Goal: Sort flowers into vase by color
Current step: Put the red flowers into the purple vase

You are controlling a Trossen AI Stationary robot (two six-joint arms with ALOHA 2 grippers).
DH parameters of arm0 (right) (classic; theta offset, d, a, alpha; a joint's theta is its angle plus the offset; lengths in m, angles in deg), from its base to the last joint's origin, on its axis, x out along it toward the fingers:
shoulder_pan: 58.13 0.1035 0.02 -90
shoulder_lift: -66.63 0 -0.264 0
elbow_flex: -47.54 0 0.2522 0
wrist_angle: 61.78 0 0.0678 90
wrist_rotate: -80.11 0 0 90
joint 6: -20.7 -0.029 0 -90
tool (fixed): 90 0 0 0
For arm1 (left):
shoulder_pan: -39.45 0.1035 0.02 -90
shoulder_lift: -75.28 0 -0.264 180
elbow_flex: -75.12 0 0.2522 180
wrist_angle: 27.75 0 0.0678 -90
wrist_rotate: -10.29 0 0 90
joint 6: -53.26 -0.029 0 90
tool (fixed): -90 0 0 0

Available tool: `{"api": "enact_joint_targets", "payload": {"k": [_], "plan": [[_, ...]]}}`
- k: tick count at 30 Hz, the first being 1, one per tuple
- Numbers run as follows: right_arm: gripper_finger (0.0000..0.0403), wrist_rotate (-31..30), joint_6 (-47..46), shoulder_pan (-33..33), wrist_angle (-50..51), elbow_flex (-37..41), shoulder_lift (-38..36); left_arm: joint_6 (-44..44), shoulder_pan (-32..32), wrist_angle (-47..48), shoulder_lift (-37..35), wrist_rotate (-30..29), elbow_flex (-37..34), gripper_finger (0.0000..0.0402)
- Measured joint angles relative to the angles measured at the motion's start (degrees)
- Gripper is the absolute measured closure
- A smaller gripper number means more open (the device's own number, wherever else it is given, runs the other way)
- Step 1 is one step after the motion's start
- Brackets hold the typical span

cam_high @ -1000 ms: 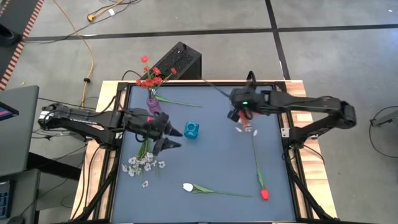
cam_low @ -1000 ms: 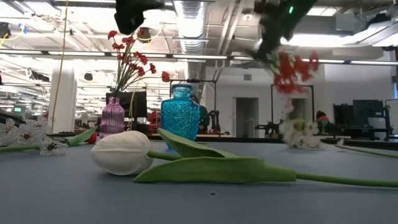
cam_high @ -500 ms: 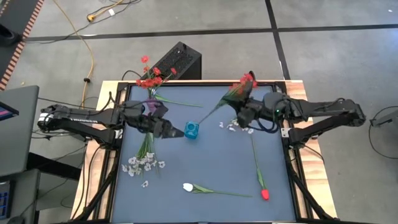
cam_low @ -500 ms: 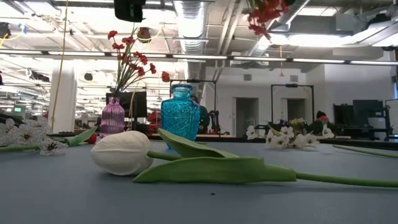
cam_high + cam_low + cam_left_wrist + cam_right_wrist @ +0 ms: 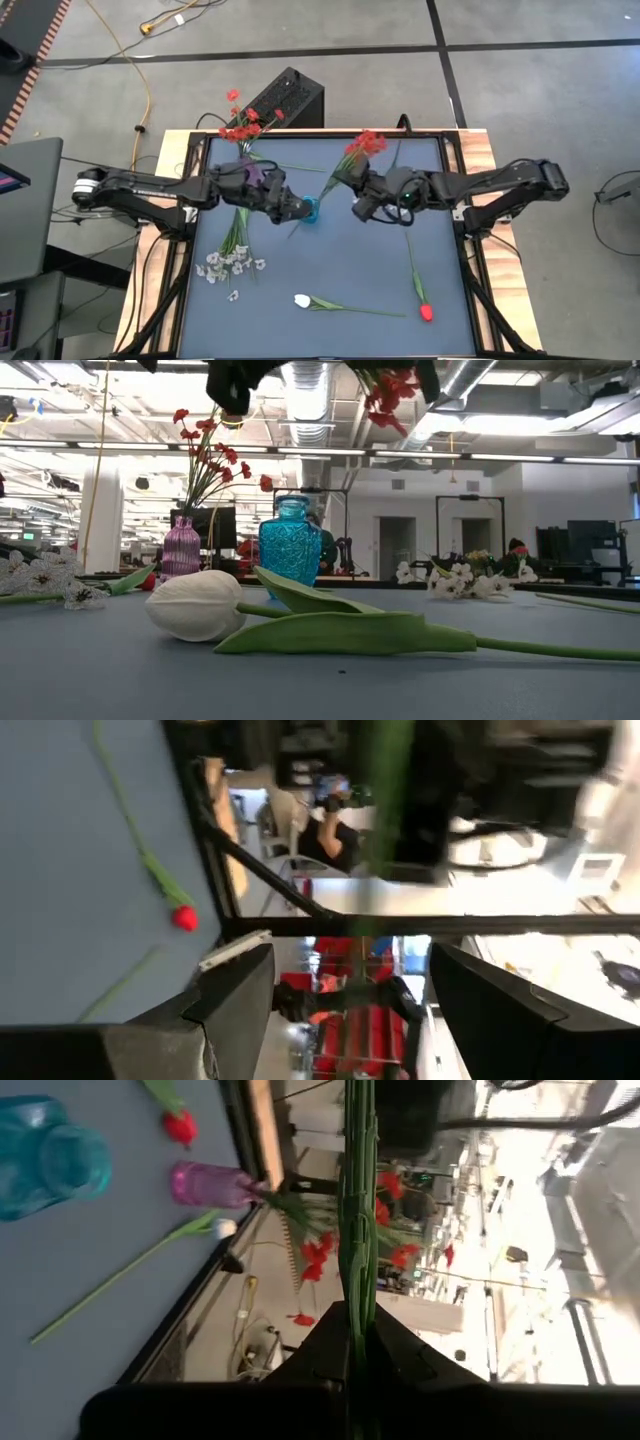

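Overhead, the right tool (image 5: 357, 209) hovers above the middle of the table (image 5: 340, 270), closed on the thin green stem of a red clustered spray (image 5: 365, 143). The spray's stem slants from the tool toward the far edge, its blooms raised in the air; the low view shows them near the ceiling lights. Just left of this tool stands a teal glass vase (image 5: 309, 209), and the left tool (image 5: 296, 211) is right beside that vase on its left side, its fingers spread wide apart and holding nothing.

Farther left and toward the far edge stands a purple glass vase (image 5: 246, 168) already holding red clustered flowers (image 5: 243, 125). A green stem (image 5: 288, 166) lies on the table beside it. Near the left edge, a spray of small white blossoms (image 5: 230, 266) lies flat. At the near edge rests a white tulip bud (image 5: 303, 300) on its leafy stem, and to its right a red tulip bud (image 5: 426, 312), whose long stem runs up toward the right arm. In the low view, more white blossoms (image 5: 455, 578) lie on the far right of the table.
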Motion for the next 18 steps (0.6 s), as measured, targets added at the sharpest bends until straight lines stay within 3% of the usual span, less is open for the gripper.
{"api": "enact_joint_targets", "payload": {"k": [10,15,18], "plan": [[0.0358,1.2,3.0,0.0,0.1,0.0,1.7,-0.1,0.0,-6.6,3.4,-0.3,0.1,0.0145],[0.0358,8.9,1.2,0.6,0.3,0.0,1.7,-0.1,0.2,-6.4,4.1,0.1,0.1,0.0145],[0.0358,9.6,1.1,1.1,-0.7,0.0,2.8,-0.1,0.3,-6.3,4.4,0.2,0.0,0.0145]]}}
